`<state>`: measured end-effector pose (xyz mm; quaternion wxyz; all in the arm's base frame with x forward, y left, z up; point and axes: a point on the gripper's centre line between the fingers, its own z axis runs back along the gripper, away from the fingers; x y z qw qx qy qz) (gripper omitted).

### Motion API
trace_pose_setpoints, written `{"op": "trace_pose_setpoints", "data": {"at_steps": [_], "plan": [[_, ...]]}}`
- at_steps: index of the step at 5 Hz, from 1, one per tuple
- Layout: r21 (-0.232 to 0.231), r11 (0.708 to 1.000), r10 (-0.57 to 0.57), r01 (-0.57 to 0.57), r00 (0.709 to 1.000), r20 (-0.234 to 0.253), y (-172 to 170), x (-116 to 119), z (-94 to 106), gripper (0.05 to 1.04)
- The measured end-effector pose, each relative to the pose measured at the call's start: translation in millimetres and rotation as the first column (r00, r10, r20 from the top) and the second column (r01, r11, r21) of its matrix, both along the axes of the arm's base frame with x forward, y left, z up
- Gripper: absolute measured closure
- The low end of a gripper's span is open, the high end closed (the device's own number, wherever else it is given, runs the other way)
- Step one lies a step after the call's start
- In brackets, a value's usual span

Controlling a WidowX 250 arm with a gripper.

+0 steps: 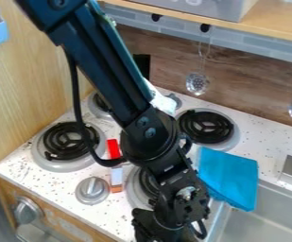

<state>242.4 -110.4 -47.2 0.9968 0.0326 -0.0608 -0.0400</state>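
While blue cloth (229, 174) lies right of the gripper (164, 229), I cannot tell its opening or hold.

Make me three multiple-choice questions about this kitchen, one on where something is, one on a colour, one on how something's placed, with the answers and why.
1. Where is the blue cloth?
A) On the shelf
B) Across the edge of the sink
C) On the left wall

2. What colour are the burner coils?
A) Red
B) White
C) Black

3. How is the holed metal spoon near the middle placed?
A) Hanging
B) Lying on a burner
C) Standing in a cup

Answers:
1. B: it spans countertop and sink.
2. C: the coils show black inside silvery rings.
3. A: it dangles below a dark hook.
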Motion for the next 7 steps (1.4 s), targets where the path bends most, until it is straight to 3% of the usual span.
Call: {"op": "trace_pose_setpoints", "data": {"at_steps": [1,2,3,4,5,6,7], "plan": [[-0.043,0.999,0.004,-0.004,1.0,0.008,1,6,-4.2,0.083],[-0.041,0.999,-0.006,0.007,1.0,0.012,2,6,-4.9,0.083],[0.015,1.0,0.022,-0.021,1.0,-0.021,14,-8,3.0,0.083],[-0.034,0.999,0.027,-0.024,0.995,0.097,10,5,55.2,0.083],[0.01,0.999,0.036,-0.037,0.993,0.114,18,7,100.8,0.083],[0.002,1.0,0.01,-0.01,0.995,0.099,16,12,146.0,0.083],[0.036,0.999,0.007,-0.008,1.0,0.013,29,14,180.1,0.083]]}}
